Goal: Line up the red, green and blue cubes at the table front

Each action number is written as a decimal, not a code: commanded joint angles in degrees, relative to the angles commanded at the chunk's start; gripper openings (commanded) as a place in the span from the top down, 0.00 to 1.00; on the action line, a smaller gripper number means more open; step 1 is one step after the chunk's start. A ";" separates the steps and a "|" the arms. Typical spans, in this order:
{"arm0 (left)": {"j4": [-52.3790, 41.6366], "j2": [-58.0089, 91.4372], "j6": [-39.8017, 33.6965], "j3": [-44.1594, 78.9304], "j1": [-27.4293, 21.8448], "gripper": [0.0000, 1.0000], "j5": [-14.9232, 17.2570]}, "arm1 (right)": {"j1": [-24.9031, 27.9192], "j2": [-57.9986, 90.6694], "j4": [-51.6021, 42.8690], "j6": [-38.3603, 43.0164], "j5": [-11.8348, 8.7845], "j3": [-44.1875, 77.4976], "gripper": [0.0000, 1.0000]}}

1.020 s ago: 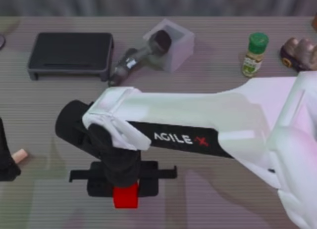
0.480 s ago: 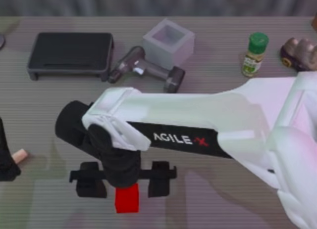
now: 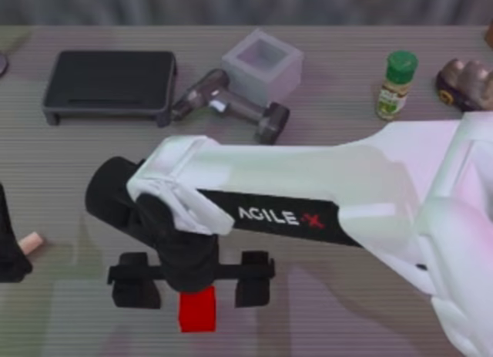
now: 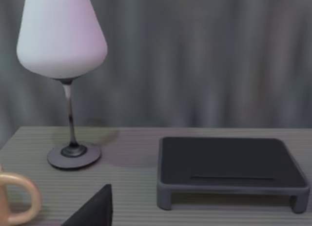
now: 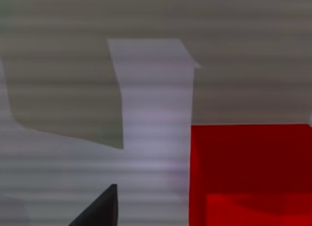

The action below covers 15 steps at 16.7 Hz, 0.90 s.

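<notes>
Hovering at the table's (image 3: 347, 311) front edge, the right gripper (image 3: 191, 278) has its fingers spread wide, one on each side of the red cube (image 3: 197, 311), neither one touching it. The cube sits flat near the front, left of centre. To finish this step cleanly, I'd lift straight up so no finger clips it. The left gripper (image 3: 9, 253) is parked at the left edge, one finger showing. Farther back, the pale hollow box (image 3: 262, 64) looks empty. No green or blue cube in sight.

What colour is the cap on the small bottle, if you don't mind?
Green; the bottle cap shows best in the top view.
</notes>
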 joint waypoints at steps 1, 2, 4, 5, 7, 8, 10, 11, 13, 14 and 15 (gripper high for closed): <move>0.00 0.00 0.00 0.00 0.00 0.00 0.00 | 0.07 -0.16 -0.80 0.05 0.01 0.71 0.00; 0.00 0.00 0.00 0.00 0.00 0.00 0.00 | 0.11 -0.47 -2.18 0.15 0.03 1.82 0.00; 0.00 0.00 0.00 0.00 0.00 0.00 0.00 | 0.23 -1.40 -6.27 0.30 -0.01 4.68 0.00; 0.00 0.00 0.00 0.00 0.00 0.00 0.00 | 0.37 -1.91 -8.58 0.28 -0.04 6.22 0.00; 0.00 0.00 0.00 0.00 0.00 0.00 0.00 | 0.62 -2.92 -12.17 0.19 -0.07 8.85 0.00; 0.00 0.00 0.00 0.00 0.00 0.00 0.00 | 0.68 -3.29 -13.09 0.14 -0.05 9.65 0.00; 0.00 0.00 0.00 0.00 0.00 0.00 0.00 | 0.69 -3.44 -13.39 0.12 -0.04 9.93 0.00; 0.00 0.00 0.00 0.00 0.00 0.00 0.00 | 0.69 -3.44 -13.39 0.12 -0.04 9.93 0.00; 0.00 0.00 0.00 0.00 0.00 0.00 0.00 | 0.34 -3.25 -13.25 0.05 -0.04 9.80 0.00; 0.00 0.00 0.00 0.00 0.00 0.00 0.00 | 0.04 -3.31 -13.18 -0.59 -0.05 9.66 0.00; 0.00 0.00 0.00 0.00 0.00 0.00 0.00 | -0.57 -3.44 -13.04 -1.83 -0.06 9.37 0.00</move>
